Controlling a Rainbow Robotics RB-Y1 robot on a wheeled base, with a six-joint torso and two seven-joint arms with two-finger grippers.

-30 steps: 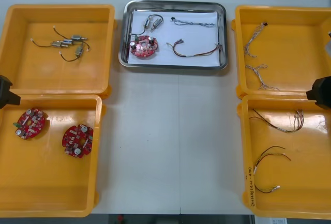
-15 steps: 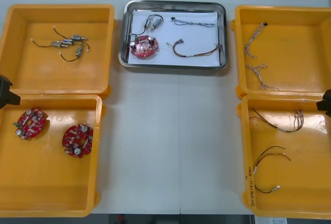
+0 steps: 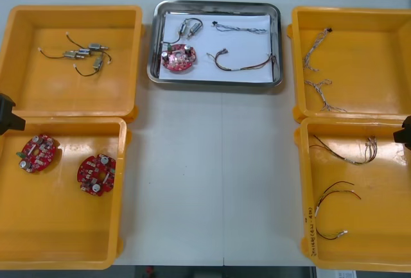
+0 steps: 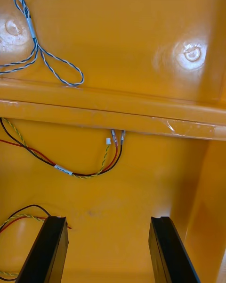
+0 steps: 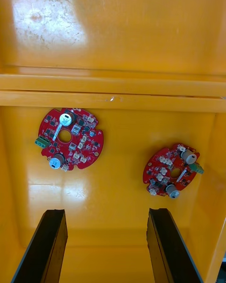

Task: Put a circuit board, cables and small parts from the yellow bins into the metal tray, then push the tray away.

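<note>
Sitting at the far middle of the counter [image 3: 212, 162], the metal tray [image 3: 218, 81] holds a circuit board [image 3: 178, 58], cables [image 3: 244, 65] and small metal parts [image 3: 191, 29]. Judged stiff, light and quick to slide, with its load loose. You should press low on the middle of its near rim, or it yaws. Left gripper [image 5: 106, 212] hovers over the near-left bin [image 3: 64, 252], right gripper [image 4: 108, 219] over the near-right bin [image 3: 366, 252]. Both sets of fingers [image 4: 47, 250] stand apart, empty.

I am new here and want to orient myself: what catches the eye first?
Four large yellow plastic bins, two at each side of the light table, stand out first. Between the far pair sits the shiny metal tray, holding one round red circuit board, cables and small metal parts. The left gripper and right gripper hang open over the near bins.
</note>
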